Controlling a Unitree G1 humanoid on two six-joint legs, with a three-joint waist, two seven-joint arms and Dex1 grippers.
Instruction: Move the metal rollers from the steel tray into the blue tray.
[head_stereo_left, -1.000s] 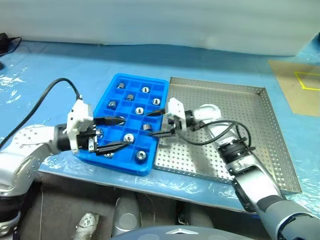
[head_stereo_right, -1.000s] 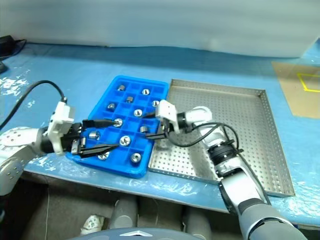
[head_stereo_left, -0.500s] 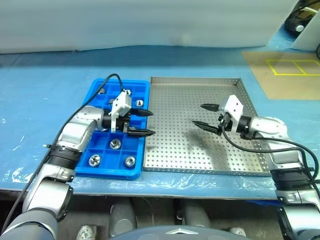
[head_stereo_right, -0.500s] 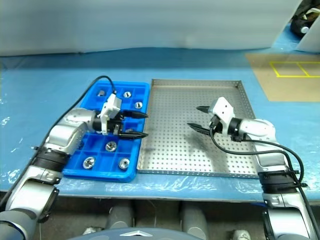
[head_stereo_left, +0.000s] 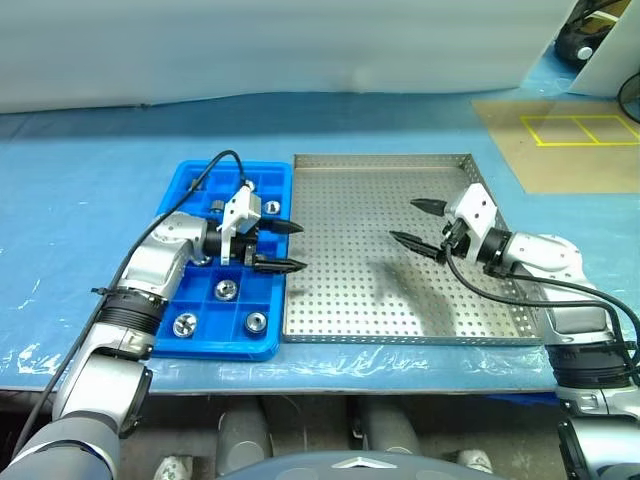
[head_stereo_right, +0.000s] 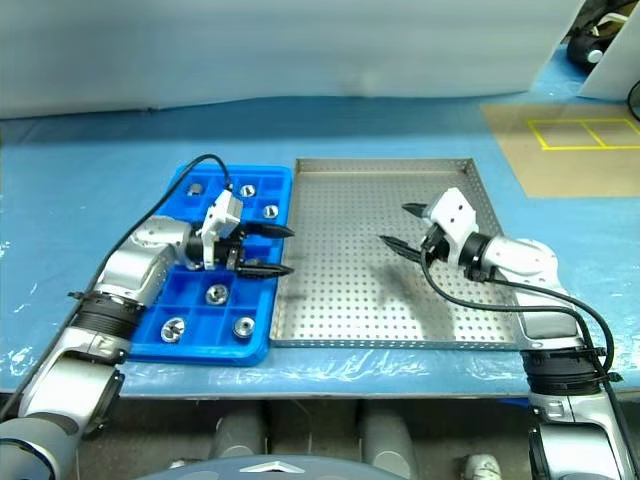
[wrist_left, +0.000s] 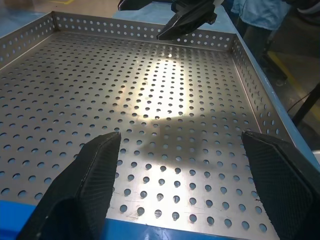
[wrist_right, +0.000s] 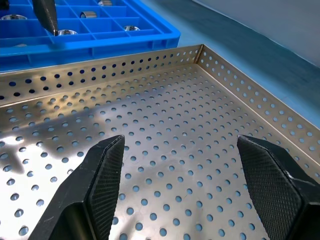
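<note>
Steel tray: perforated floor bare in every view; no roller left on it, as far as the pictures show.
Blue tray: touching the steel tray's left rim, its compartments holding the metal rollers.
Rollers: one per compartment where visible, the clearest ones in the rows at the blue tray's near end; some others are hidden behind the left arm.
Left gripper: fingers spread wide and holding nothing, tips hanging over the seam where the blue tray meets the steel tray, pointing across the steel tray.
Right gripper: fingers parted, holding nothing, hovering above the right half of the steel tray, pointing toward the blue tray.
Change: a second ago both grippers were crowded over the blue tray; both have since drawn apart, and the right one has crossed to the far side of the steel tray.
Camera: whole view has swung too, so the trays' shift is not their own.
Meaning: transfer looks complete; both arms appear to be backing off.
</note>
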